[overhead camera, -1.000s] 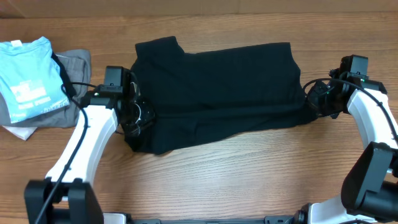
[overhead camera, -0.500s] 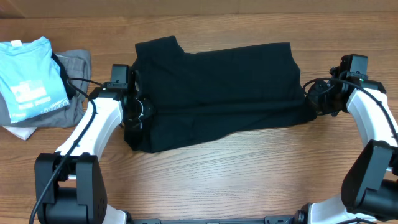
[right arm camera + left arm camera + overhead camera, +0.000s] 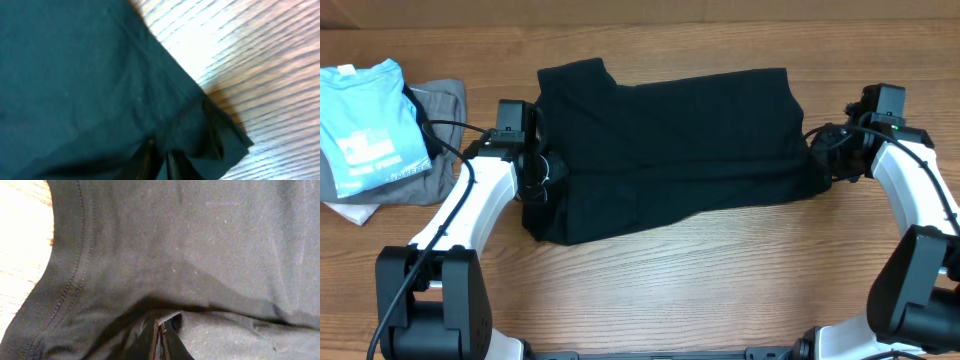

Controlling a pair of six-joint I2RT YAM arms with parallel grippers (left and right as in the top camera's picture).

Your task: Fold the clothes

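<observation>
Overhead layout: one set of black clothes (image 3: 670, 150) lies mid-surface (image 3: 720, 290), long axis running from the left arm to the right arm.
Left tool (image 3: 535, 185): closed, pinching the clothes' near-left edge.
Right tool (image 3: 823, 160): closed on the right hem corner.
Count: two tools, one blue t-shirt (image 3: 365, 125), one grey garment (image 3: 445, 100) (piled together, far left).
Hidden: fingertips are buried in dark folds, and the grey garment is mostly covered.
</observation>
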